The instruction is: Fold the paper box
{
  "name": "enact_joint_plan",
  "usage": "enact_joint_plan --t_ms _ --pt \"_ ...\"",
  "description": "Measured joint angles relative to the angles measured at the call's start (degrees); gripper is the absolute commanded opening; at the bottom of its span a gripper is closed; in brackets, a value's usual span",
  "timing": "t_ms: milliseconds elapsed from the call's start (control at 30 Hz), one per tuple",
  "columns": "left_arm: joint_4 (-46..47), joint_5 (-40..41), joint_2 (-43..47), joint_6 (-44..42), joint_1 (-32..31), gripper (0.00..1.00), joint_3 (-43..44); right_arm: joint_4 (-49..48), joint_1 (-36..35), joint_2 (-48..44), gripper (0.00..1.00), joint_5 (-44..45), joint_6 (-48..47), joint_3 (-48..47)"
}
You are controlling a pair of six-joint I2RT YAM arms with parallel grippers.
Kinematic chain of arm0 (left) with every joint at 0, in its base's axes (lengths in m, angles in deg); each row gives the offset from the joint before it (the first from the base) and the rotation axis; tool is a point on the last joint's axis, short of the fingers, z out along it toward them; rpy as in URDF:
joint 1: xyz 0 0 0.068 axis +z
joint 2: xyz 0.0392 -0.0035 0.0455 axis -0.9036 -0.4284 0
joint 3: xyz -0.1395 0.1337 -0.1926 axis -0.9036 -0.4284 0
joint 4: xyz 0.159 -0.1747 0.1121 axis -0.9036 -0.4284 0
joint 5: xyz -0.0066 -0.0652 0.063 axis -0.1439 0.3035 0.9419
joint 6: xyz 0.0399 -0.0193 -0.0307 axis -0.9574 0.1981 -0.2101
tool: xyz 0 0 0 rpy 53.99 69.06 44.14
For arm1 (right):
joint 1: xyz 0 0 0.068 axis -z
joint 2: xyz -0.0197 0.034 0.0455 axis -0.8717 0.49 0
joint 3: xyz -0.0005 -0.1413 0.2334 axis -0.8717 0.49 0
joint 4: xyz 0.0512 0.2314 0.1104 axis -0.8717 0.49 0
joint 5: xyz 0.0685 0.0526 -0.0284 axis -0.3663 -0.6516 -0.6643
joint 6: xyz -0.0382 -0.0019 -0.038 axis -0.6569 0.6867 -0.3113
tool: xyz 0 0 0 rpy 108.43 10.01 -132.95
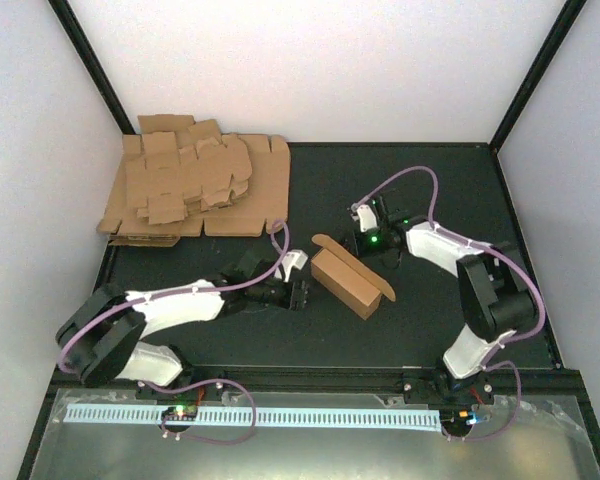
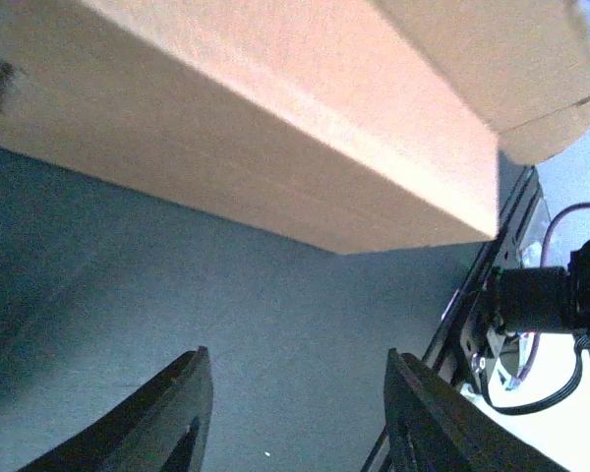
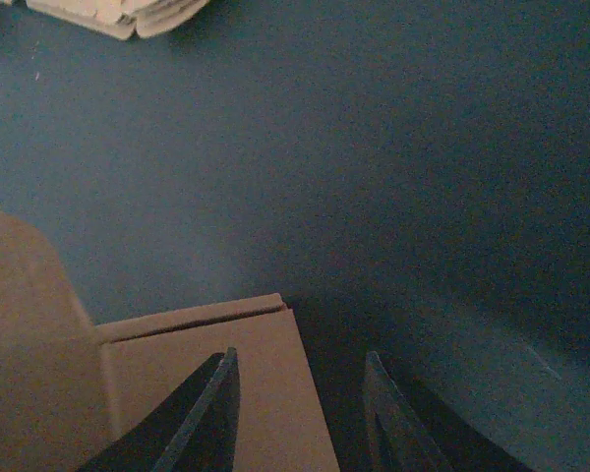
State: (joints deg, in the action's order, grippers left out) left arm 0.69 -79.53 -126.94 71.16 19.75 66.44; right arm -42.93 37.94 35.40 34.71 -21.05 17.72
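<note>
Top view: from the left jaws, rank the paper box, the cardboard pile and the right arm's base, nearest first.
1. paper box, just to their right
2. cardboard pile, far left corner
3. right arm's base, near edge, right

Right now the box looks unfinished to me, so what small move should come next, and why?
Probably nudge the rounded flap shut with the right gripper: the box lies formed, that flap sticks out, and the gripper, open and empty, sits right beside it.

Black-and-white twin arms
Left arm (image 1: 170,305) and right arm (image 1: 450,250) flank the paper box (image 1: 345,283), each trailing a purple cable.
</note>
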Motion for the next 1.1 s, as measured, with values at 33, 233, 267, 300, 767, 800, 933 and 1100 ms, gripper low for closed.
enact_joint_plan --t_ms 33,233,267,300,767,800,933,1100 --pt "-0.7 0.3 1.4 -0.4 0.4 0.57 0.0 0.6 0.1 -1.0 0.41 0.9 0.0 0.0" --pt "-4.0 1.1 5.9 -3.8 6.0 0.63 0.1 4.4 0.7 -11.5 0.51 7.9 0.1 0.2" --pt "-4.5 1.1 5.9 -4.3 6.9 0.63 0.1 4.8 0.7 -13.5 0.52 8.7 0.2 0.5" --pt "-4.8 1.0 5.9 -4.9 7.6 0.63 0.2 5.2 0.7 -15.9 0.52 9.6 0.3 0.9" --pt "-5.0 -3.6 -2.3 -10.9 14.0 0.60 10.5 17.8 0.7 -41.1 0.90 13.9 2.7 9.4" --pt "-4.8 -4.1 -3.1 -11.1 14.1 0.60 11.1 18.7 0.7 -42.0 0.92 14.0 3.0 9.9" --pt "-4.2 -5.9 -6.6 -11.6 14.2 0.58 12.7 22.3 0.5 -46.5 0.96 13.9 5.4 12.5" --pt "-3.5 -7.6 -9.9 -11.7 14.2 0.56 13.5 24.5 -0.2 -49.9 0.97 14.2 10.0 13.7"
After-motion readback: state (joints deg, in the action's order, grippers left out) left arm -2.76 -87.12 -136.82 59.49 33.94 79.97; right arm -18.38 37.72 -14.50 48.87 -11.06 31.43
